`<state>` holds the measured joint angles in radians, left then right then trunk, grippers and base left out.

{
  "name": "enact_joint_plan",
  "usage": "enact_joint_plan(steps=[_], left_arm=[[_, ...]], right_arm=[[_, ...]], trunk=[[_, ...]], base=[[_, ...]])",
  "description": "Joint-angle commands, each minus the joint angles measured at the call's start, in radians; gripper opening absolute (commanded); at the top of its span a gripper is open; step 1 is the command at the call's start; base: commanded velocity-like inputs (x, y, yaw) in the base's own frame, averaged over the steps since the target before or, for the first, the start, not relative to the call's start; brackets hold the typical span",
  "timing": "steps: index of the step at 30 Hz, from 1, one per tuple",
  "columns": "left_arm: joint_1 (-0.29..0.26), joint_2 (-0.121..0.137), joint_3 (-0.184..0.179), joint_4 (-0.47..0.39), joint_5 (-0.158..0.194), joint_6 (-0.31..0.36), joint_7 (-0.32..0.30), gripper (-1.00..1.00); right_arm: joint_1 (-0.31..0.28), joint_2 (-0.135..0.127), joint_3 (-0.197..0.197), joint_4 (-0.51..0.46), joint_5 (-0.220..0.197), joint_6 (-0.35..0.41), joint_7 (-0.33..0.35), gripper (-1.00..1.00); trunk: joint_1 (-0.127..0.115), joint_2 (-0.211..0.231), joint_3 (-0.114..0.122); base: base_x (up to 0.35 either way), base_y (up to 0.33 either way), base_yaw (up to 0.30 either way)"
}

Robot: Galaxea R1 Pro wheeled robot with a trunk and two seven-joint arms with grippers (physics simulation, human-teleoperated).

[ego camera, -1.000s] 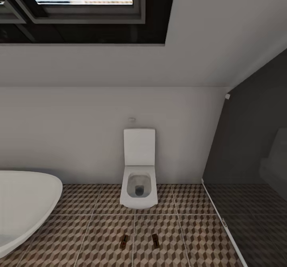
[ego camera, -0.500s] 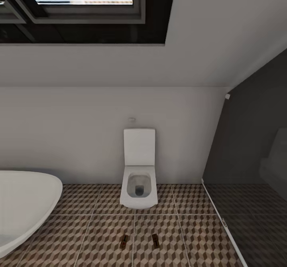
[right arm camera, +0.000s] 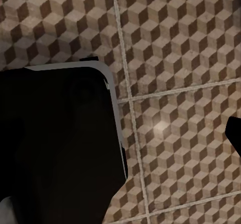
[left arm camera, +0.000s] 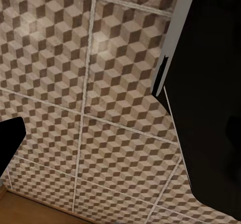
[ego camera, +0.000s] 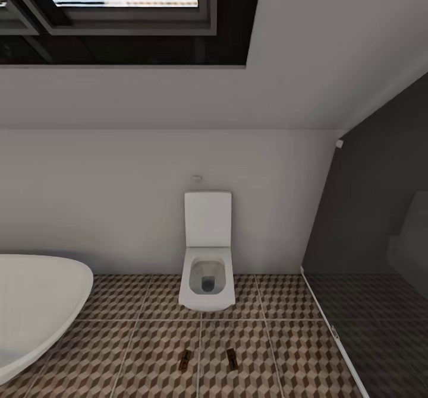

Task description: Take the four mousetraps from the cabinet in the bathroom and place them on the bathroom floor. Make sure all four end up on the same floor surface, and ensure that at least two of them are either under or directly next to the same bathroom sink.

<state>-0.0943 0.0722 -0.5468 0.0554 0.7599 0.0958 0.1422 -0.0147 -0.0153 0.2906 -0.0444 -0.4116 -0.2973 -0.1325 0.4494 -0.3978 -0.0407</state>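
Two mousetraps lie side by side on the bathroom floor (ego camera: pixel 148 350) in front of the toilet, one (ego camera: pixel 185 360) to the left of the other (ego camera: pixel 231 359). They are small brown boards with dark metal parts. The cabinet and the sink are out of view. A dark fingertip (left arm camera: pixel 9 143) of my left gripper shows at the picture's edge over cube-pattern tiles. A dark fingertip (right arm camera: pixel 235 133) of my right gripper likewise sits at the edge over the tiles. Nothing is between the fingers of either gripper.
A square white toilet (ego camera: pixel 207 249) stands against the back wall. An oval white bathtub (ego camera: pixel 35 309) is at the left. The dark shower area (ego camera: pixel 368 315) is at the right. My black base (left arm camera: pixel 211 93) (right arm camera: pixel 55 143) covers part of both wrist views. An orange-brown wooden edge (left arm camera: pixel 30 211) borders the tiles.
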Motion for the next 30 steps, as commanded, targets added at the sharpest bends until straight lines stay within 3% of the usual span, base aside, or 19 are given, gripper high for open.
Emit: enact_joint_plan(steps=[1,30], left_arm=[[-0.001,0.0,-0.008,0.0,0.007,0.004,0.002,1.0],[-0.001,0.0,-0.008,0.0,0.007,0.004,0.002,1.0]], right_arm=[[-0.001,0.0,0.009,0.0,-0.007,-0.002,-0.003,1.0],[-0.001,0.0,0.009,0.0,-0.007,-0.002,-0.003,1.0]], trunk=[[0.001,-0.002,-0.002],[0.001,-0.002,-0.002]], base=[[0.0,0.0,0.0],[0.0,0.0,0.0]])
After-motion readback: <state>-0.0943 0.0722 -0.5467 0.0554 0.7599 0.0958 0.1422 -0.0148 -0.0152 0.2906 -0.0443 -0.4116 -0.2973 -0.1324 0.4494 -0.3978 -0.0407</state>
